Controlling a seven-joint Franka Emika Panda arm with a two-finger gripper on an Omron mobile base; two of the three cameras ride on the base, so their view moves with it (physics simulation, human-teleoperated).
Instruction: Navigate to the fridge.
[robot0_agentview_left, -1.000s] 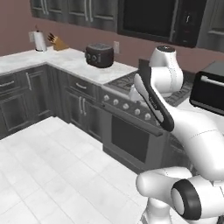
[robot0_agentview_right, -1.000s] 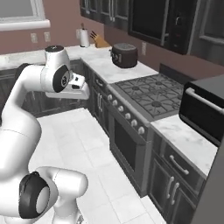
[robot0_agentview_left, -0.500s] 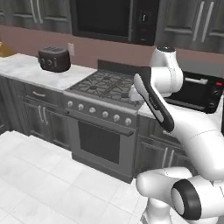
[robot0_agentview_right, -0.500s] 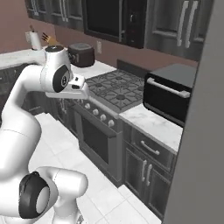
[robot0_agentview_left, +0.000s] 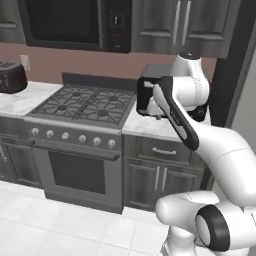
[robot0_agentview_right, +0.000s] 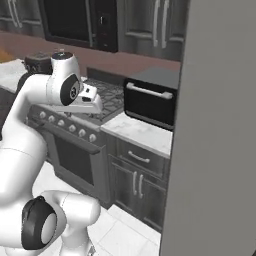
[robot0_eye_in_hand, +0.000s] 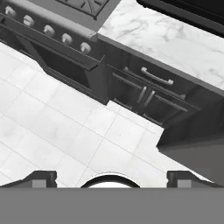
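Base has swung right: the steel oven with gas burners now sits left, and the tall flat grey fridge looms close at right. Nearly there. Pincer released, holding nothing.

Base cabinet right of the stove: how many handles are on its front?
3. One horizontal drawer handle sits just under the marble counter. Below it, two vertical door handles stand side by side at the doors' centre seam. None seems hidden in the hand view.
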